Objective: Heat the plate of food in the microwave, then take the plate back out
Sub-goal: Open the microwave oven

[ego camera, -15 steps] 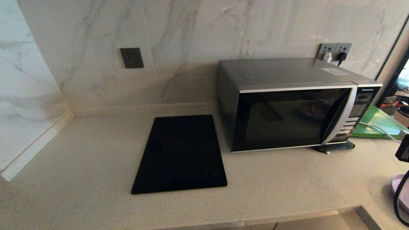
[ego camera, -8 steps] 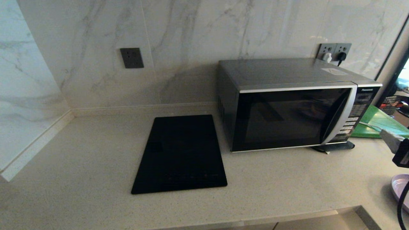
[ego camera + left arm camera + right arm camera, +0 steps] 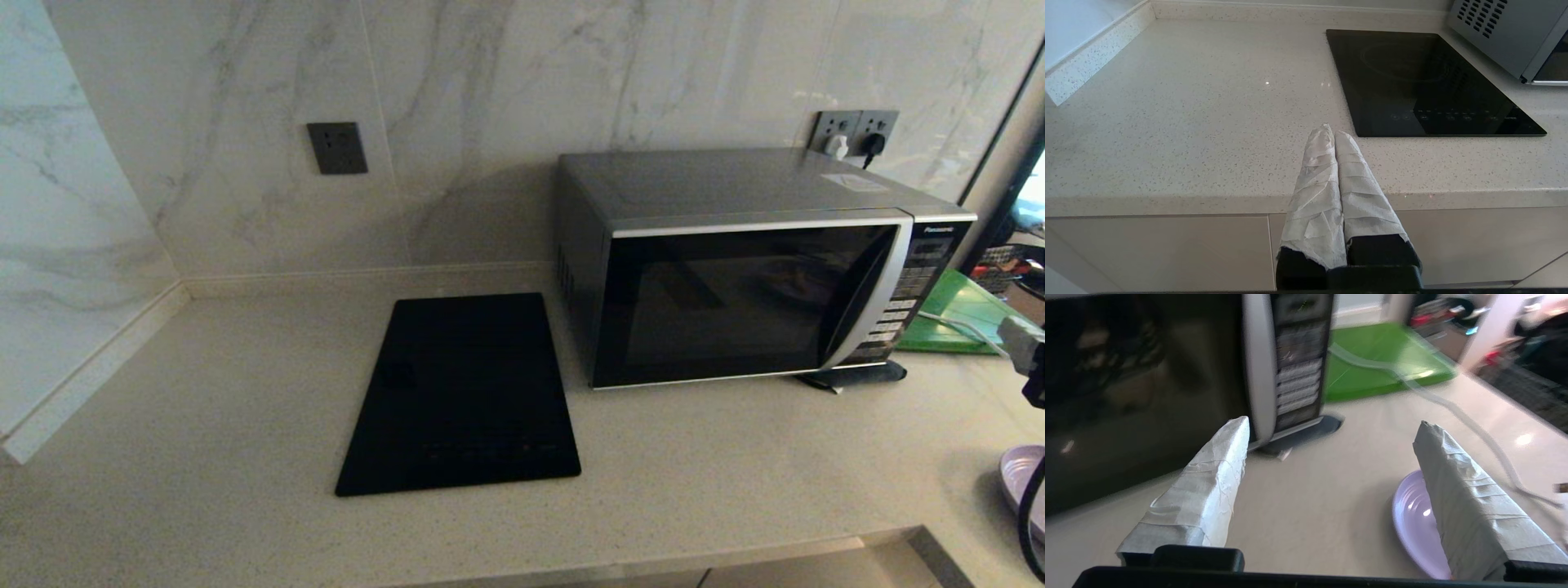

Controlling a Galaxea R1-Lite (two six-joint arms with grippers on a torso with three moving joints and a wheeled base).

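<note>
- Right hand (image 3: 1331, 457) spread wide, empty; lilac plate (image 3: 1412, 522) on surface just beside it.
- Panasonic microwave (image 3: 735, 302) door shut, ahead of hand.
- Judged step: open door; next reach handle band (image 3: 1259, 367).
- Left hand (image 3: 1331, 134) closed, parked.

The microwave (image 3: 751, 269) sits at the back right of the counter, silver-grey and boxy, its dark glass door shut, button panel down its right side. The lilac plate (image 3: 1020, 482) lies flat on the counter, nearer and further right, well apart from it.
</note>
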